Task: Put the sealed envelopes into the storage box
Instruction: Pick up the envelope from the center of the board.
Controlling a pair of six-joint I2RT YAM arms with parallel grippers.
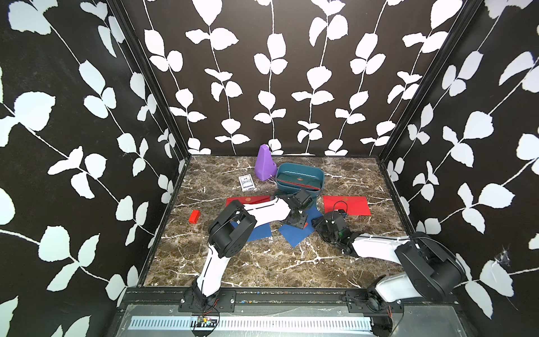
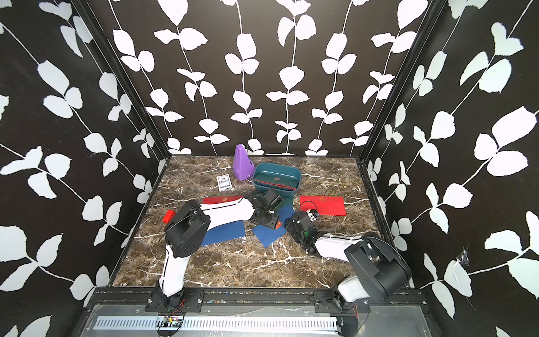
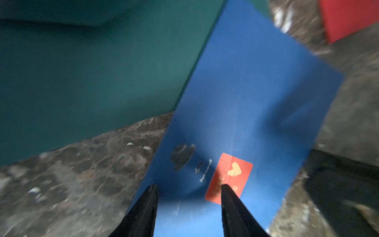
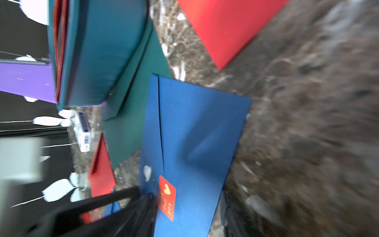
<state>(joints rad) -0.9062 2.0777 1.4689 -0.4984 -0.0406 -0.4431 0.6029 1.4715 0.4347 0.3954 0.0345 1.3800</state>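
The teal storage box (image 1: 318,172) stands at the back with envelopes (image 1: 300,178) lying in it. A navy envelope (image 1: 294,236) with an orange heart sticker (image 3: 231,174) lies mid-table, overlapping a dark green envelope (image 3: 92,71). My left gripper (image 3: 188,187) hovers open over its sticker end, nothing between the fingers. My right gripper (image 4: 188,205) is open at the same end, its fingers either side of the envelope. Red envelopes lie flat on the left (image 1: 248,200) and on the right (image 1: 347,205). Another navy envelope (image 1: 259,232) is partly hidden under my left arm.
A purple pyramid (image 1: 264,163) stands just left of the box. A white card pack (image 1: 246,183) lies in front of it, and a small red block (image 1: 194,216) sits near the left wall. Patterned walls close in three sides.
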